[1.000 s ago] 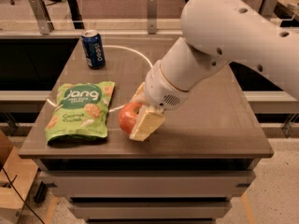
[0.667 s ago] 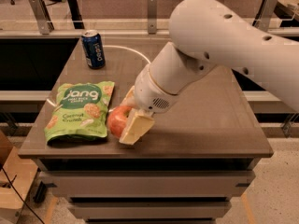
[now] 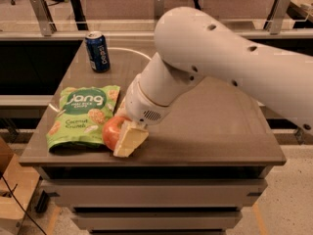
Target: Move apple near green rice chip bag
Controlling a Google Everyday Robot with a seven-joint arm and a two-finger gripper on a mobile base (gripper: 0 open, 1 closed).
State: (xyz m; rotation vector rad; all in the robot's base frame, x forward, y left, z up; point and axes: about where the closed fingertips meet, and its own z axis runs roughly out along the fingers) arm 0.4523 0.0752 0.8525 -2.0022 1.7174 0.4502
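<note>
The pincer (image 3: 122, 133) sits low over the front left of the table (image 3: 210, 131), at about 7 o'clock on its top, and it is opening to release the apple (image 3: 110, 130). One pale finger (image 3: 131, 140) shows on the apple's 4 o'clock side and the other sits behind it, and the jaws stand wider than the fruit. Compared with a second ago, we see the pincer and the apple have travelled together toward 9 o'clock, and the gap to the green rice chip bag (image 3: 83, 114) has closed. The apple now lies at the bag's 4 o'clock corner, touching its right edge or just beside it; we cannot tell which. The bag itself has not shifted, lying flat at about 8 o'clock on the table, and the blue can (image 3: 98, 51) stands upright as before at 11 o'clock, well apart from both. We judge the carrying part of the task all but done, since the apple is already as near the bag as it needs to be. We cannot tell whether the fruit rests on the tabletop or hangs just above it. What is left, in our view, is to set it down if it is not down already, finish releasing it and lift away without nudging the bag or rolling the apple toward the near edge at 6 o'clock.
</note>
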